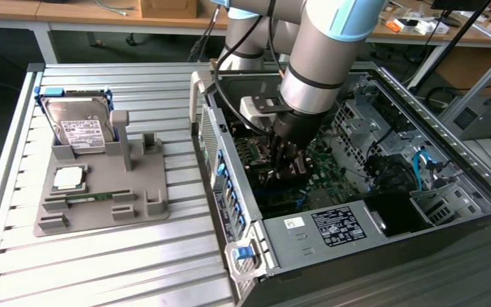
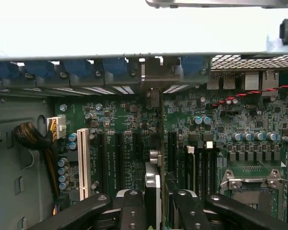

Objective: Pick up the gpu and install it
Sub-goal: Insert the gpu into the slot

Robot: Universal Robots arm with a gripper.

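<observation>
The picking-up part looks done. The thin green card with a silver metal end, the gpu, is standing on its edge inside the open black computer case. It is right over the black slots on the big green board at the bottom of the case. Its metal end reaches up to the back wall of the case, by the blue clips. I think it is going into its slot, but I cannot tell if it is pushed all the way in.

The grey arm comes down from above and points almost straight into the case. The tool is half closed, with its black fingers pinching the gpu from both sides.

On the slatted table, the grey tray has a silver hard drive standing in it.
</observation>
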